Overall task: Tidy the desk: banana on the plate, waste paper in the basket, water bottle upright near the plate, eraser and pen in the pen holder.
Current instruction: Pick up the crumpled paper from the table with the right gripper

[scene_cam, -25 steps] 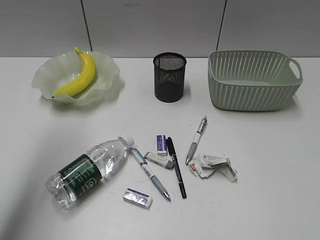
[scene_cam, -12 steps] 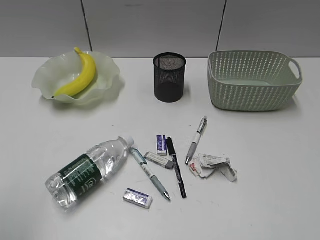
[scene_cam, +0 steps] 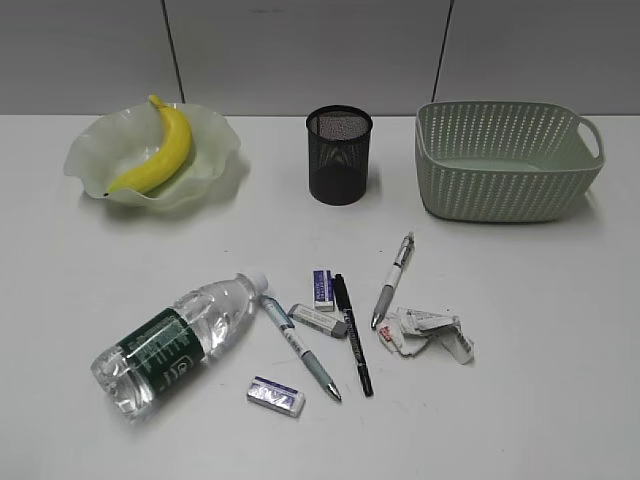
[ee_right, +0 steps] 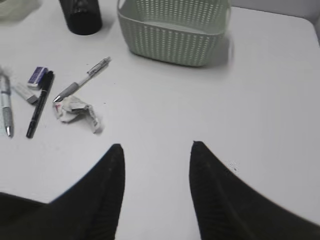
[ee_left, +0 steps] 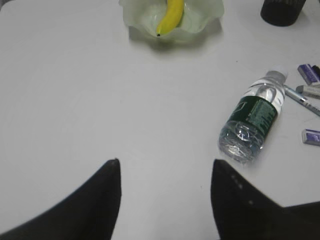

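The banana point(scene_cam: 160, 148) already lies in the plate point(scene_cam: 215, 135), so that step looks done. The rest remains: the water bottle point(scene_cam: 175, 342) lies on its side on the desk point(scene_cam: 560, 400), the waste paper point(scene_cam: 428, 333) sits well short of the basket point(scene_cam: 505, 160), and pens and erasers lie scattered in front of the pen holder point(scene_cam: 339, 155). The left claw point(ee_left: 165, 167) and right claw point(ee_right: 156, 150) hang spread and empty above bare desk.

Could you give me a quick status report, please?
Both grippers open, empty. Banana on plate; bottle lying down. Nothing in the way.
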